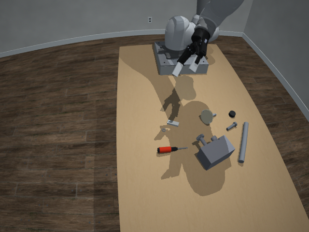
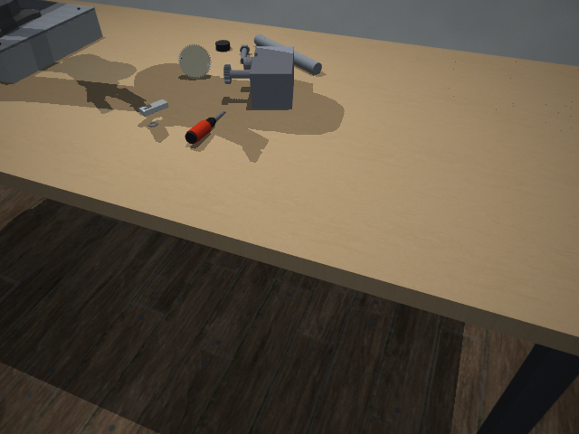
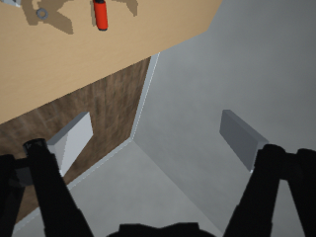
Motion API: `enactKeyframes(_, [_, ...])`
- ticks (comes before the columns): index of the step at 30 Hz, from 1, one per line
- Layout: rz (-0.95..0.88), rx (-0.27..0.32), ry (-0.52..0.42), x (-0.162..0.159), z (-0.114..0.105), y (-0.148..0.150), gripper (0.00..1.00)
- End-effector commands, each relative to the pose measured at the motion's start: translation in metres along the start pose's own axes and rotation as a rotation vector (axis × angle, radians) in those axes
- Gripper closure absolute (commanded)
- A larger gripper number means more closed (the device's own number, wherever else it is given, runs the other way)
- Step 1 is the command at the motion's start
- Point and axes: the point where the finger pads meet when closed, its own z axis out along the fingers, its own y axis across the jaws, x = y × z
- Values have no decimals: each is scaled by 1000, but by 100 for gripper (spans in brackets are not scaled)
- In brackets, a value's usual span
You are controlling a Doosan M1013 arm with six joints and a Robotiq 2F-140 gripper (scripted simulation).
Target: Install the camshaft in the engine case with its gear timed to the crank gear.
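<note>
Camshaft (image 1: pixel 207 116) lies in the centre-right of the top view, its big toothed disc tilted up on edge and its short shaft poking toward the right of the frame, so the long axis runs roughly left to right across the picture. In the exterior view the same disc (image 2: pixel 194 61) stands near the upper left, facing the camera, with its shaft hidden behind it. Just below it in the top view stands the case (image 1: pixel 216 151), upright, with the small gear (image 1: pixel 200 137) on a stub at its upper-left face; the open bearing seems to be the short collar beside that stub, though it is too small to be sure.

Gripper (image 1: pixel 186 68) hangs in the upper middle of the top view, over the arm's base (image 1: pixel 162 71), fingers spread fully with nothing between them. Camshaft lies well apart from it, down and a little right in the frame. The wrist view shows only the table edge, a screwdriver (image 3: pixel 101 14), a small ring and part of the pale block at the top left, the floor and grey wall, so the camshaft is not yet in its sight. My judgement: the reach calls for travel down-frame, with the jaws turned to straddle the disc's rim or the shaft.
</note>
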Motion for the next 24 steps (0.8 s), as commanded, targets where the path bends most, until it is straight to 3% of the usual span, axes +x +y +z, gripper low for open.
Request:
enactKeyframes(1, [188,94,65,31,-1,-18,0])
enactKeyframes(2, [188,94,65,31,-1,-18,0])
enactKeyframes(3, [292,142,95,50,-5,-28,0])
enactKeyframes(5, [292,142,95,50,-5,-28,0])
enactKeyframes(8, [485,232,145,86,-15,-43,0])
enactKeyframes(10, [485,232,145,86,-15,-43,0])
enactKeyframes(11, [573,275,164,102,-20,-49,0])
enactKeyframes(12, [573,275,164,102,-20,-49,0])
enactKeyframes(15, [729,354,195,132,-31,-57,0])
enactKeyframes(17, [729,354,195,132,-31,-57,0])
enactKeyframes(24, [998,499,232,184,-55,-66,0])
